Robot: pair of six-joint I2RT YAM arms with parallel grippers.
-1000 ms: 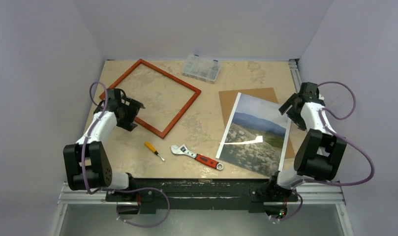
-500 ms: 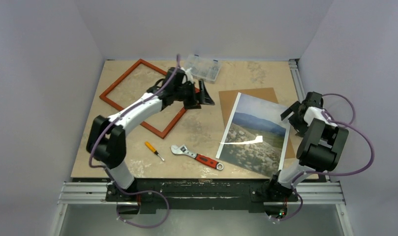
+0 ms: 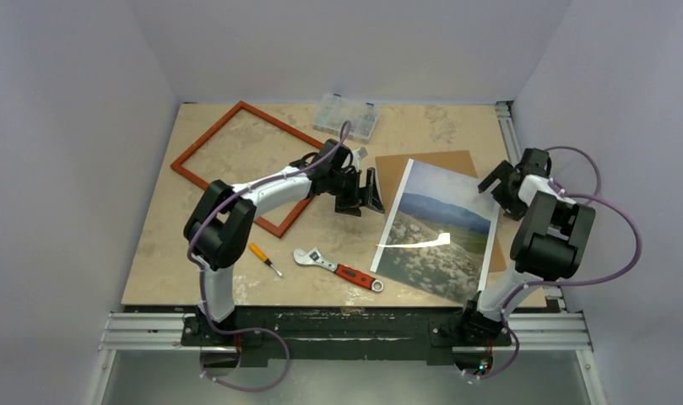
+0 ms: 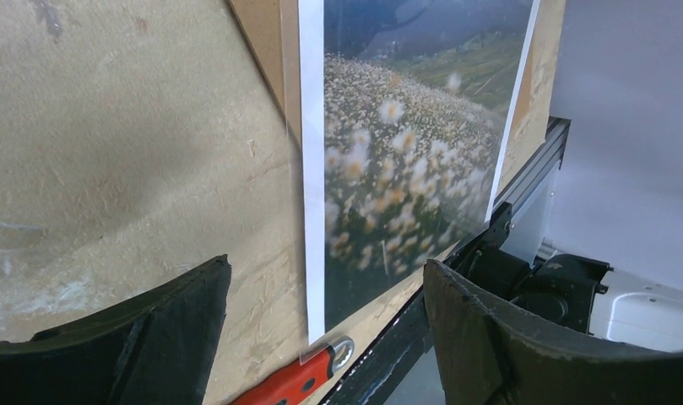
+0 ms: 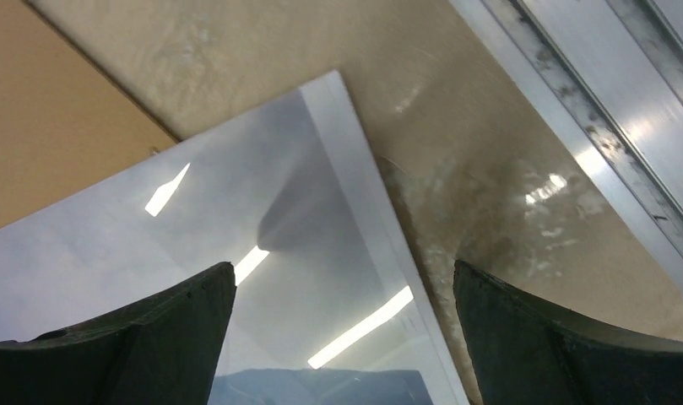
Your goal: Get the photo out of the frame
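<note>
left jaws now nearer the photo (image 3: 443, 218)

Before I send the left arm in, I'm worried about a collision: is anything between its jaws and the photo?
Nothing visible does. The open left jaws face the photo with only tabletop between them. The wrench lies nearer the bases, off that line. The photo rests on the backing board.

A red-orange wooden frame (image 3: 207, 135), a clear plastic compartment box (image 3: 346, 116), a brown backing board (image 3: 397, 169) overlapped by a landscape photo (image 3: 439, 228), a yellow-handled screwdriver (image 3: 262, 256) and a red-handled wrench (image 3: 338, 269) are carried by the mottled beige tabletop (image 3: 346, 228).
</note>
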